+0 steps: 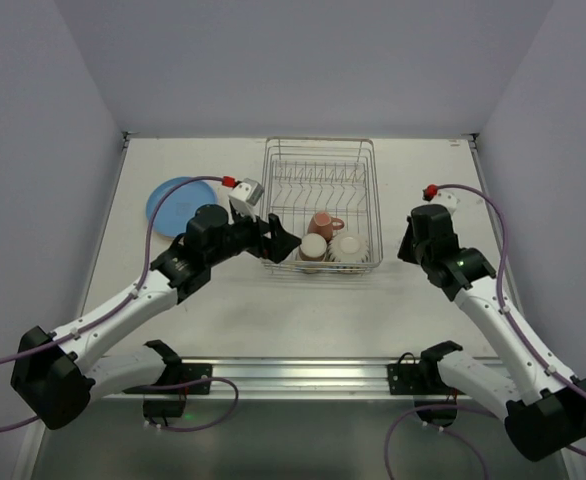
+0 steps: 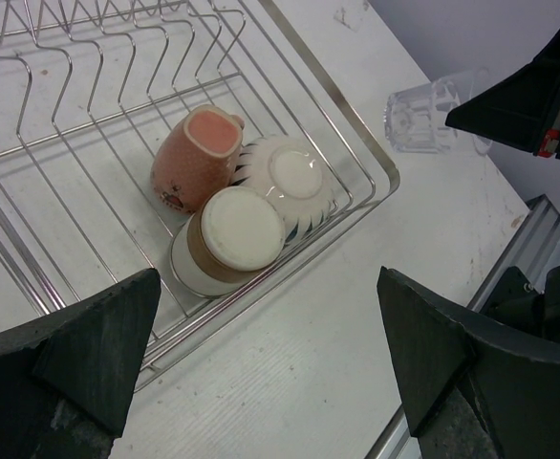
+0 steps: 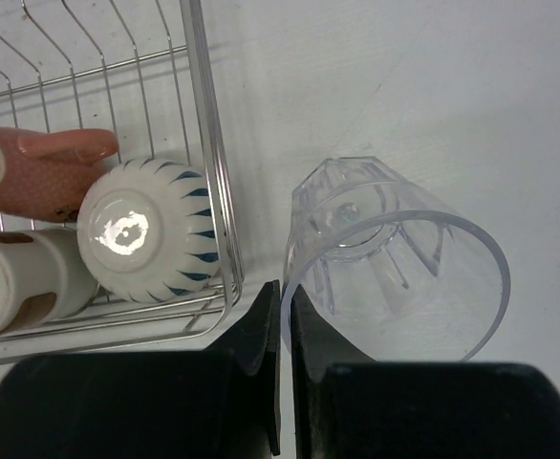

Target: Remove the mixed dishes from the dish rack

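Three pieces remain in the dish rack (image 1: 319, 143), bunched toward its near right corner. There's a pink cup (image 2: 194, 158) on its side, a second cup (image 2: 230, 239) bottom-up and the ribbed bowl (image 2: 290, 182) bottom-up, all touching. The blue plate (image 1: 176, 203) lies flat on the surface (image 1: 273, 320) left of the rack. The clear tumbler (image 3: 395, 258) is held up in the air to the right of the rack.

The right claw (image 3: 285, 320) is pressed together, and as far as I can tell it's pinching the tumbler's rim, one finger inside and one outside. If this is the set-down, my take is to make sure the base sits flat before letting go. Then lift straight up so a finger doesn't tip the glass toward the rack.

The left claw (image 1: 277, 240) is spread wide with nothing in it. It hovers by the rack's near left corner, pointed at the pile. The bottom-up cup sits roughly centred between its fingers in the wrist view, but lower and clear of them. I'd grab that one first, coming down clear of the wire rim and closing across its sides so the bowl beside it doesn't get shoved.
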